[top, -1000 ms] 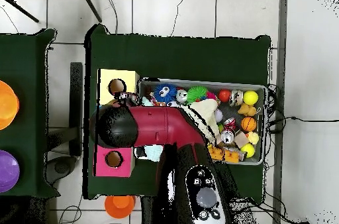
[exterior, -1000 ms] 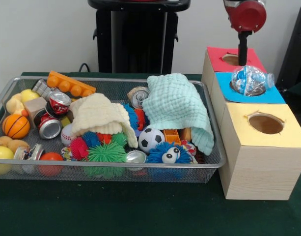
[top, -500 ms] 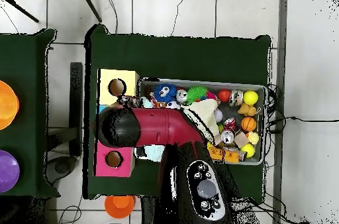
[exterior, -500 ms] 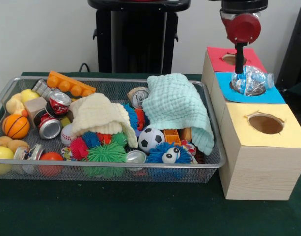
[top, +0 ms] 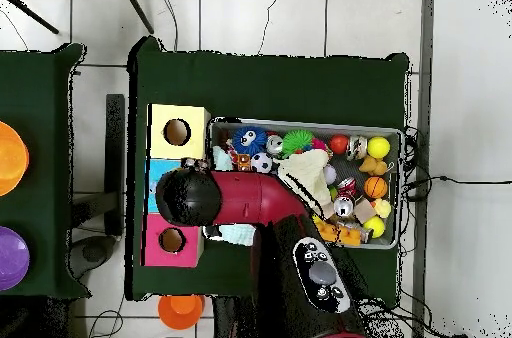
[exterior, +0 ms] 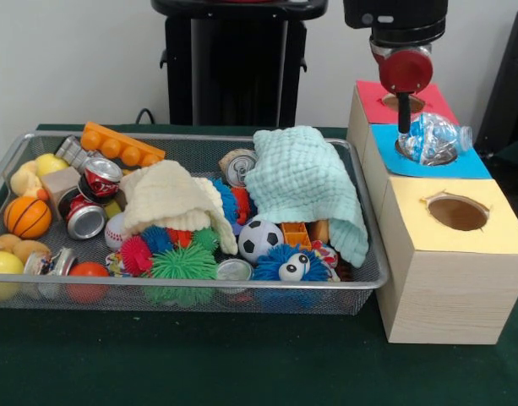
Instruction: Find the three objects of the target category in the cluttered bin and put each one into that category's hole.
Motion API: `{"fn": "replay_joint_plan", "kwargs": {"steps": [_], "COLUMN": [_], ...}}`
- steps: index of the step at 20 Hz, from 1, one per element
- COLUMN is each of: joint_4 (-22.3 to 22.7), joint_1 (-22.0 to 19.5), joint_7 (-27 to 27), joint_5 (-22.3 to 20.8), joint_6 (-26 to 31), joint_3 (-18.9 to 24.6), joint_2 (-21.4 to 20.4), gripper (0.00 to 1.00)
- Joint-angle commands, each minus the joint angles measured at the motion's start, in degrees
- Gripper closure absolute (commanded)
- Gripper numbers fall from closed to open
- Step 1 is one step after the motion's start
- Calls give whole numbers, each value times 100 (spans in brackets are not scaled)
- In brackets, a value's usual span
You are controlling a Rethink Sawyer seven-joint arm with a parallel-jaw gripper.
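A crushed clear plastic bottle (exterior: 432,138) with a blue label lies on the hole of the blue-topped box (exterior: 470,165), sticking out above it. My gripper (exterior: 404,127) hangs just left of the bottle, under the red wrist (exterior: 405,68), close to the bottle or touching it. In the overhead view the arm (top: 250,199) covers the blue box and hides the gripper. The wire bin (exterior: 191,292) holds cans such as a red one (exterior: 100,178), balls, spiky toys and two cloths.
A red-topped box (exterior: 377,101) stands behind the blue one and a yellow-topped box (exterior: 495,228) in front, each with a hole. A mint cloth (exterior: 305,182) and a cream cloth (exterior: 170,199) cover part of the bin. A soccer ball (exterior: 260,239) lies near its front.
My gripper has moved left in the front view, from above the bottle to its left side. The bottle stays on the blue hole.
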Motion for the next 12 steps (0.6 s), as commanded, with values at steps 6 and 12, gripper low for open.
{"fn": "replay_joint_plan", "kwargs": {"steps": [6, 12], "joint_4": [845, 1146], "joint_1": [89, 49], "joint_7": [1371, 1471], "joint_5": [38, 1], "joint_6": [-429, -1002], "joint_3": [510, 723], "joint_2": [-370, -433], "gripper": [100, 100]}}
